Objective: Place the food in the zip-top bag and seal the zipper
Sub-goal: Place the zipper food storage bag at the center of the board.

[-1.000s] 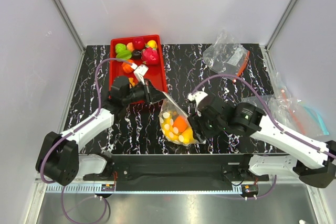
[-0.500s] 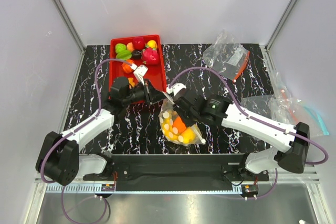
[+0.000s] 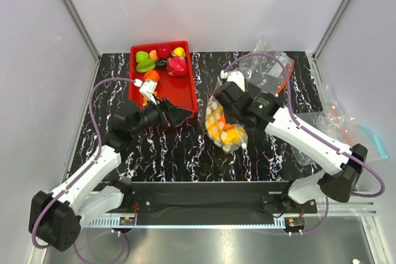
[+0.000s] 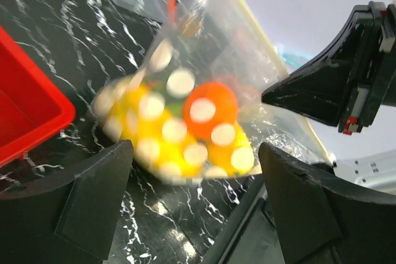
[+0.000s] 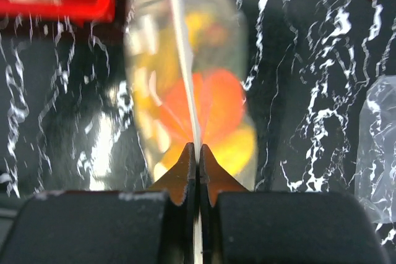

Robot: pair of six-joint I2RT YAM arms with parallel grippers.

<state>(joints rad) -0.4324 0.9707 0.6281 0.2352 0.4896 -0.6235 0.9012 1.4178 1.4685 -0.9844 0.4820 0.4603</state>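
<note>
We have the zip-top bag just right of centre in the top view, beside the red tray, with the food bunched in its lower end. The bag hangs at least partly lifted off the counter.

The right gripper has its jaws pressed together on the zipper, pinching the whitish strip edge-on. The left gripper sits left of centre with its jaws spread, apart from the bag and holding nothing.

We judge the step in hand to be carrying the bag off by its strip to let it go, and a single pinch holds only one spot. To do it well, we should:

- keep the spread jaws clear, so that the bag can move freely;
- keep the pinch on the strip until the release, without letting it slip off the edge;
- keep the fruit low, because the round orange bulges close under the strip and could push the seal apart.

A slack or twisted mouth would probably leave gaps.
</note>
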